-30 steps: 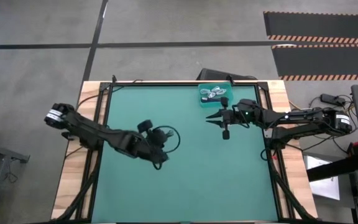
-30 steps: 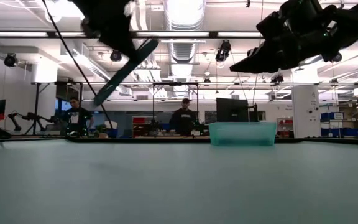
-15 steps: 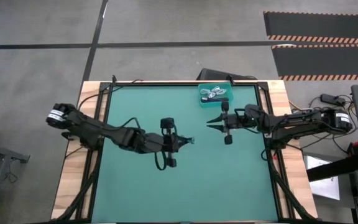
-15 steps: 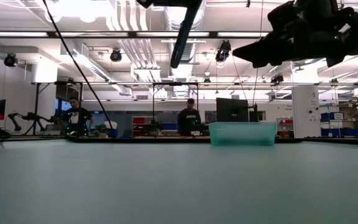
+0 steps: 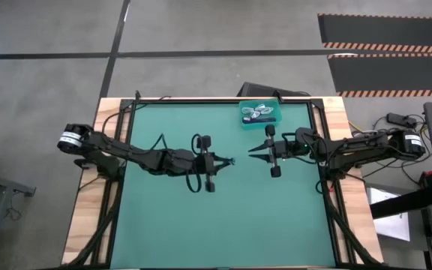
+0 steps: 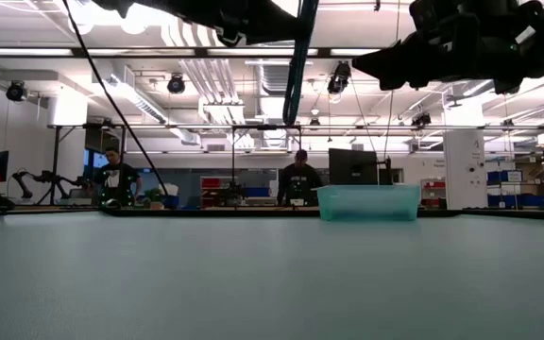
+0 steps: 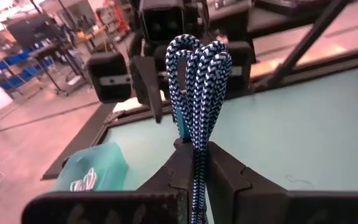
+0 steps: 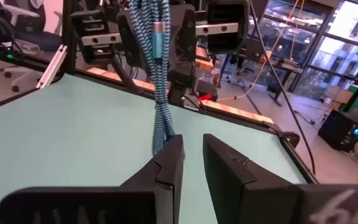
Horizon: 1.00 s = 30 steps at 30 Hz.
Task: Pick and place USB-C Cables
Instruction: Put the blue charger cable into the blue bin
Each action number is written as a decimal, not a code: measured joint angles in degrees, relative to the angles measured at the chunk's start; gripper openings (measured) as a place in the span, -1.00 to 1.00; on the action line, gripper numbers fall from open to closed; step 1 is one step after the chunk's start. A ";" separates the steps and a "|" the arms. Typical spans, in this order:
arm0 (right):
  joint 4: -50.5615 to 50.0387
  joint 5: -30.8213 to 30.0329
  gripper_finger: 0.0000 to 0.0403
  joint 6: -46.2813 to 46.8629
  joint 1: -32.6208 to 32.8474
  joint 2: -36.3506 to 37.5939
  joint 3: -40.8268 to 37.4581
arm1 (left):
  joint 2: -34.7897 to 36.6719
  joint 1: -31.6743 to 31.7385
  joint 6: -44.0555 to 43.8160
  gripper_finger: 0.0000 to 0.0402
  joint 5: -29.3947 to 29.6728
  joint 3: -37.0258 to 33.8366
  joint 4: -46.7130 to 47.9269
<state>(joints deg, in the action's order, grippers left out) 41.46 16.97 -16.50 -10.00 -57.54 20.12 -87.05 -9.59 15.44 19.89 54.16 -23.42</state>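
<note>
Braided blue-and-white cable bundle (image 7: 199, 93) sits pinched between the left gripper (image 7: 196, 163) fingers (image 7: 225, 171), folded loops standing up past the fingertips. Jaws clamped tight on the bundle's lower part. From the right wrist camera the same bundle (image 8: 157, 68) hangs as a thick cluster of strands with a teal connector sleeve along it.

Left gripper (image 5: 227, 161) held above the middle of the green table (image 5: 201, 225), pointing toward the right arm. In the low view the bundle (image 6: 299, 57) shows as a dark, near-vertical strip, well clear of the table surface.

Right gripper (image 5: 253, 150) faces the left one, near it, tips apart from the bundle. Its fingers (image 8: 229, 165) are parted with a narrow gap and hold nothing.

Translucent teal bin (image 5: 259, 114) at the far edge of the table, just beyond the right gripper. White coiled cables (image 5: 258, 115) lie inside it; the left wrist view shows one white coil through the bin wall (image 7: 86, 180).

Two people (image 6: 298, 178) stand in the room behind the table.
</note>
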 joint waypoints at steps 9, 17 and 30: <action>1.65 0.00 -0.74 4.54 0.02 0.00 0.02 | -0.07 1.40 -0.09 -0.95 -0.50 -1.06 -7.98; 3.26 -0.16 -0.54 4.86 0.93 0.00 0.02 | -0.11 1.85 -0.11 -0.95 -0.49 -0.93 -8.74; 12.91 -0.48 -0.10 7.06 1.64 -6.78 0.59 | -0.15 2.11 -0.23 -0.95 -0.48 -0.95 -9.14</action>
<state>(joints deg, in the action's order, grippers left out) 54.37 16.49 -9.45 -8.36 -64.32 20.71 -87.20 -7.49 15.22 19.41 53.21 -32.56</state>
